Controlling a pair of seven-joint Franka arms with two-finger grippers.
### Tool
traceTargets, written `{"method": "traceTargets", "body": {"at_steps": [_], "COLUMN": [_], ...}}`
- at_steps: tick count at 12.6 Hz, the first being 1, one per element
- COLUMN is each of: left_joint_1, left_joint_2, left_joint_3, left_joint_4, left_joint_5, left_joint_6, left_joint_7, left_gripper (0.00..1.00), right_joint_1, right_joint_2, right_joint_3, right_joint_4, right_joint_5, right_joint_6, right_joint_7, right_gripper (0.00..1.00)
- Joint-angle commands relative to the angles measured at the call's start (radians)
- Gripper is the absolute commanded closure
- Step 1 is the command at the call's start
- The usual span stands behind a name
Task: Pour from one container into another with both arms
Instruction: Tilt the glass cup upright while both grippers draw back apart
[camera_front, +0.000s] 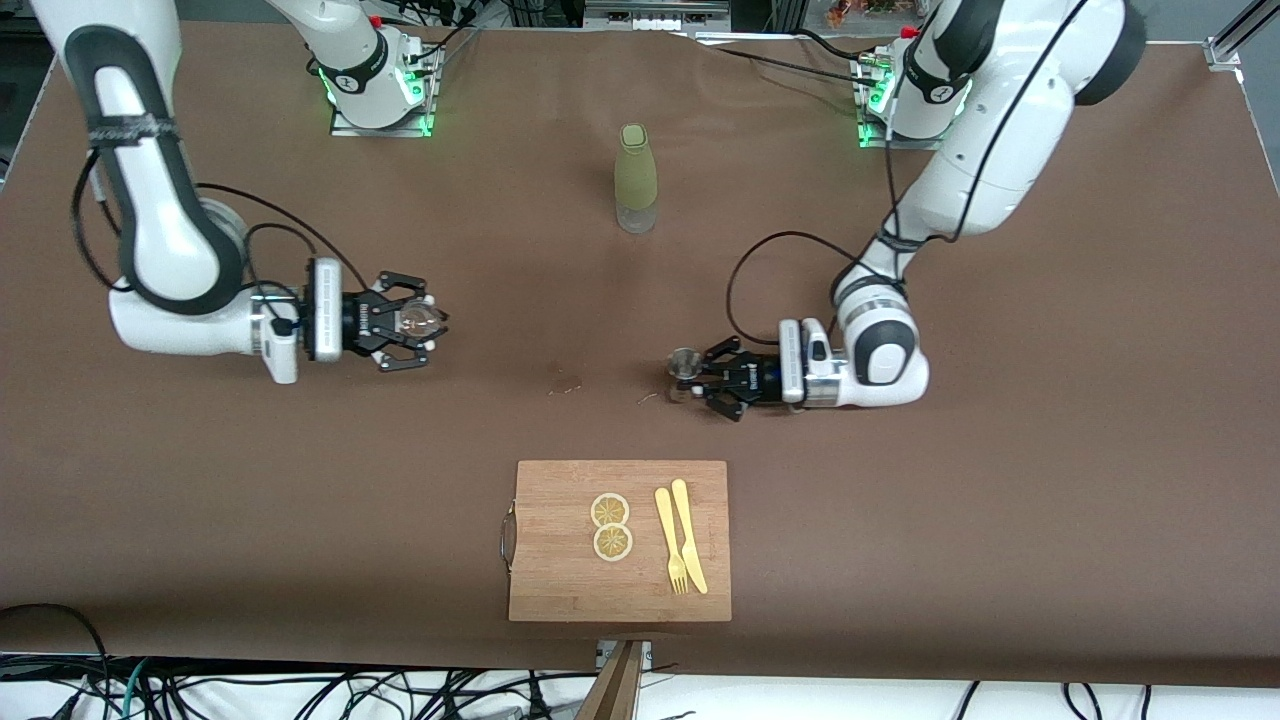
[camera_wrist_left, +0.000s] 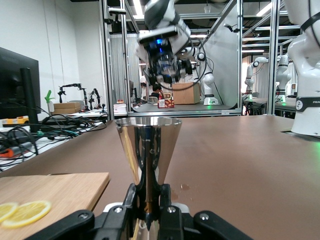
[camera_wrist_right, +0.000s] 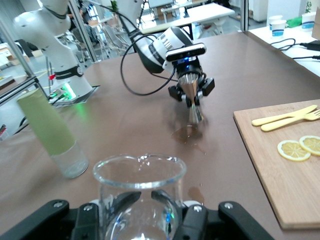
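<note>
My right gripper (camera_front: 408, 322) is shut on a clear glass beaker (camera_front: 420, 320), held up over the table toward the right arm's end; its rim fills the right wrist view (camera_wrist_right: 140, 167) between the fingers (camera_wrist_right: 192, 220). My left gripper (camera_front: 693, 380) is shut on the waist of a metal double-cone jigger (camera_front: 684, 361), which is held upright above the table near the middle. In the left wrist view the jigger (camera_wrist_left: 147, 145) rises between my left gripper (camera_wrist_left: 148, 202). The right wrist view shows the jigger (camera_wrist_right: 192, 95) farther off.
A green bottle (camera_front: 635, 178) stands upright on the table, farther from the front camera than the jigger. A wooden cutting board (camera_front: 560, 590) with two lemon slices (camera_front: 611, 526) and a yellow fork and knife (camera_front: 680, 535) lies nearer. Small wet spots (camera_wrist_right: 187, 134) mark the brown table by the jigger.
</note>
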Motion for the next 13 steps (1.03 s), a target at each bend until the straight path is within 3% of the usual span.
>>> {"method": "traceTargets", "body": {"at_steps": [1, 6, 9, 13], "left_joint_1": [0.056, 0.182, 0.251, 0.343], "left_joint_2": [-0.088, -0.108, -0.101, -0.09], "left_joint_3": [0.072, 0.238, 0.344, 0.404], "left_joint_4": [-0.121, -0.144, -0.15, -0.141], "left_joint_5": [0.071, 0.306, 0.422, 0.585], "left_joint_6": [-0.113, -0.364, -0.478, -0.556], "left_joint_7": [0.045, 0.052, 0.097, 0.184], "left_gripper": [1.0, 1.0, 1.0, 1.0], "right_joint_1": [-0.063, -0.149, -0.175, -0.19], "right_joint_2": [0.08, 0.253, 0.374, 0.437], "right_joint_3": [-0.017, -0.04, -0.04, -0.04], "right_joint_4": [0.004, 0.009, 0.069, 0.101], "right_joint_5": [0.016, 0.022, 0.025, 0.022], "right_joint_6": [-0.083, -0.107, -0.105, -0.088], "right_joint_7": [-0.174, -0.465, -0.584, -0.674], "right_gripper": [0.8, 0.8, 0.8, 0.8]}}
